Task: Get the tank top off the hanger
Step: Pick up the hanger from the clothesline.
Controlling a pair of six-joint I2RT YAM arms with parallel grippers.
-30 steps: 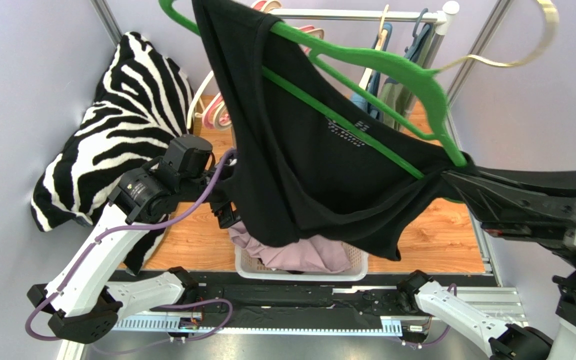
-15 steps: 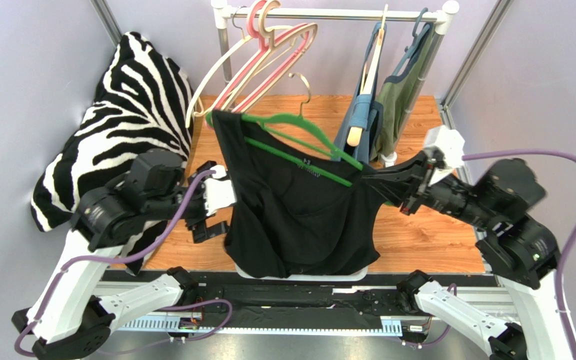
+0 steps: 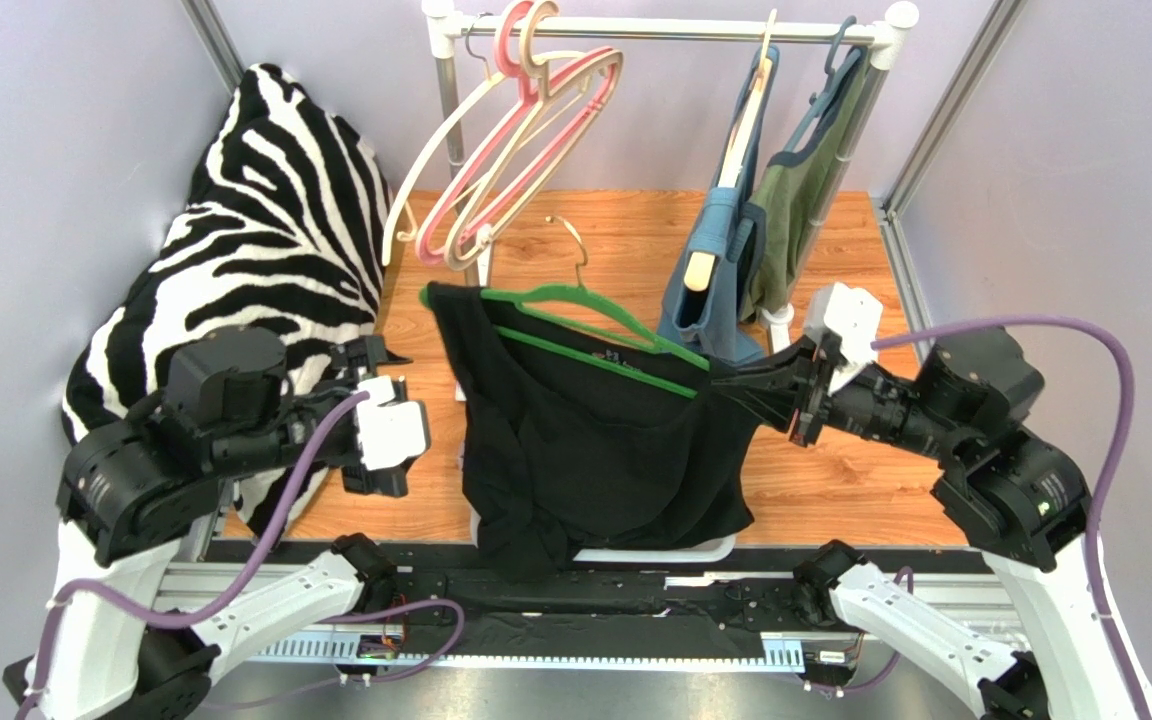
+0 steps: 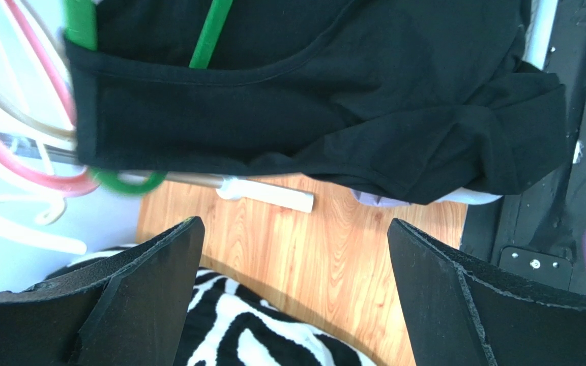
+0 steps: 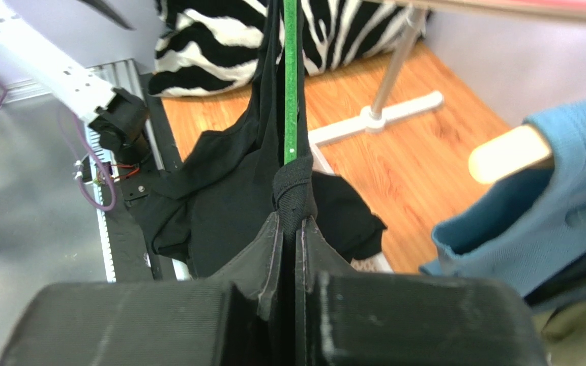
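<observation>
A black tank top (image 3: 597, 450) hangs on a green hanger (image 3: 582, 318) in mid-air over the front middle. My right gripper (image 3: 732, 393) is shut on the hanger's right end, with the tank top's strap pinched in it. The right wrist view shows the closed jaws (image 5: 291, 217) on the bunched strap and the green bar (image 5: 290, 84). My left gripper (image 3: 387, 435) is open and empty, a little to the left of the tank top and apart from it. The left wrist view shows its gap (image 4: 294, 225) below the black cloth (image 4: 311, 99).
A clothes rack (image 3: 657, 27) stands at the back with pink and cream hangers (image 3: 507, 135) and blue (image 3: 725, 240) and green garments (image 3: 800, 195). A zebra cushion (image 3: 267, 225) lies at the left. A white basket (image 3: 642, 552) sits under the tank top. Walls close in both sides.
The hanger with the tank top has dropped from close to the camera down to mid-height. My left gripper has drawn back to the left, away from the cloth.
</observation>
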